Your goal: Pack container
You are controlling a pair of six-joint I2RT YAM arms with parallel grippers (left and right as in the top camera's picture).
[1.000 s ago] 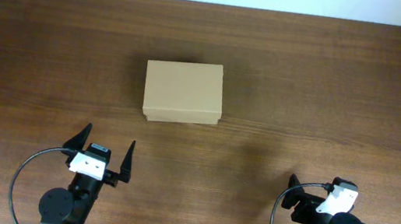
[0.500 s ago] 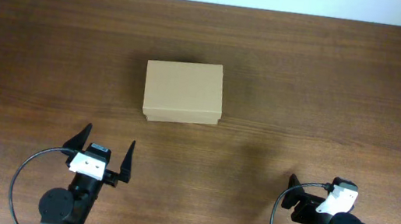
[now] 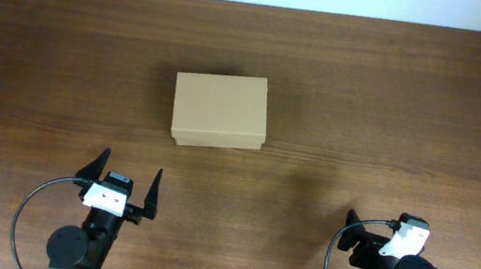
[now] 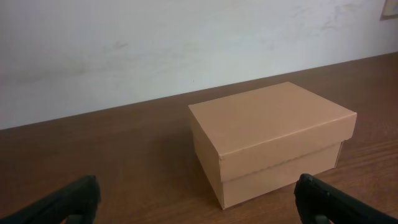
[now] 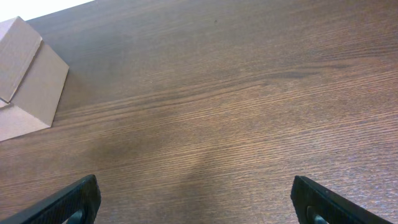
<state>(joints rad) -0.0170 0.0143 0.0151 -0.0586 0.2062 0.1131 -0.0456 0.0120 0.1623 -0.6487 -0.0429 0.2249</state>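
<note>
Wooden table [image 3: 415, 102] bears the closed, plain tan container [image 3: 220, 110].

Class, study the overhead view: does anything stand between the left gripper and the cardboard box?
Nothing visible does. Only bare wooden table lies between the open left gripper and the closed cardboard box, which sits ahead of it, slightly to its right.

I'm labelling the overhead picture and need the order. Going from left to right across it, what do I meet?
left gripper → container → right gripper
</note>
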